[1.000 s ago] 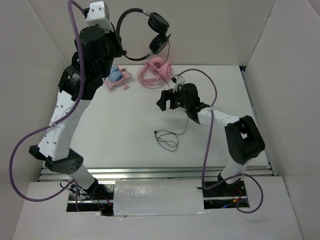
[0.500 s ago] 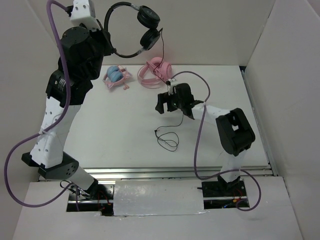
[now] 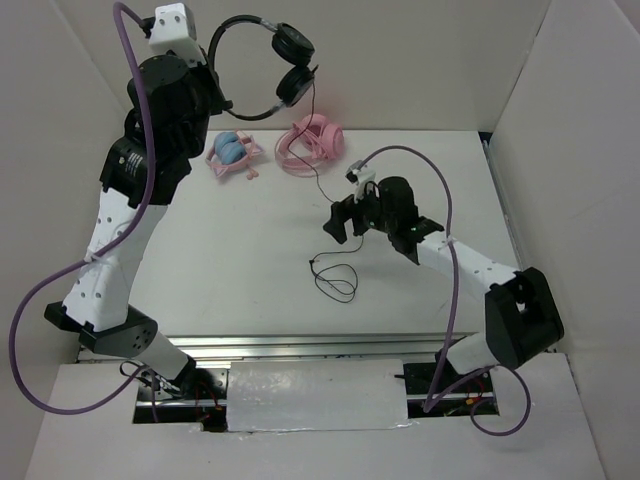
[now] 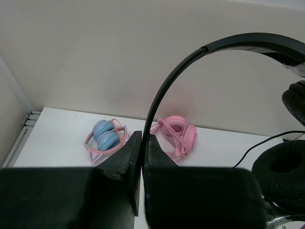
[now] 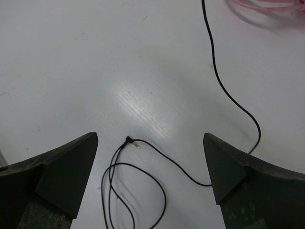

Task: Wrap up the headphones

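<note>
Top external shows my left gripper [image 4: 142,143] pinched shut on the headband [image 4: 190,55]. It holds the headphones [image 3: 292,84] high at the far left, so the cable [image 3: 318,170] hangs free down to a slack loop on the table [image 3: 240,250]. My right gripper [image 5: 150,138] hovers near that loop with its jaws wide, placed, I judge, to catch the cable for winding.

Pink headphones [image 3: 312,146]; beside them — pink-blue headphones [image 3: 232,152]; white table [image 3: 230,255]
</note>
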Robot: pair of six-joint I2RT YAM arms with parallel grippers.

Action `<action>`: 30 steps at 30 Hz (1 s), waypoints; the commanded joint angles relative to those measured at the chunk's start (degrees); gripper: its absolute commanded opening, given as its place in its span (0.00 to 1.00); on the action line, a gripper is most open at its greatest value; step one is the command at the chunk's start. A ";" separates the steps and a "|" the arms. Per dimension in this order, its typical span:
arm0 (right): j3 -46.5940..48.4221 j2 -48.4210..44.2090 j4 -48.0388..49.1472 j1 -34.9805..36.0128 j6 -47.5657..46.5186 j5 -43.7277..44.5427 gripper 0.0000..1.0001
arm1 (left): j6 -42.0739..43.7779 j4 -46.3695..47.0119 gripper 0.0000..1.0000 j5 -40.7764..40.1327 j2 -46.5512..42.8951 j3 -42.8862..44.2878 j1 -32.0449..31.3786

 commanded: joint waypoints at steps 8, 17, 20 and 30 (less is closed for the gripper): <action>15.55 16.92 -11.62 -8.54 -4.79 -1.47 1.00 | 0.44 6.14 0.00 -0.67 -2.70 0.49 0.41; 24.10 28.01 -14.44 -8.64 -1.35 -0.66 1.00 | 1.66 5.96 0.00 -0.85 -3.76 1.72 0.58; 25.51 31.00 -15.92 -7.67 -1.97 -2.07 0.98 | 1.84 6.57 0.00 -1.20 -4.55 1.37 0.58; 18.85 25.31 -16.47 -5.03 2.32 -1.13 0.00 | 0.61 8.94 0.00 -3.83 -3.24 -0.73 0.67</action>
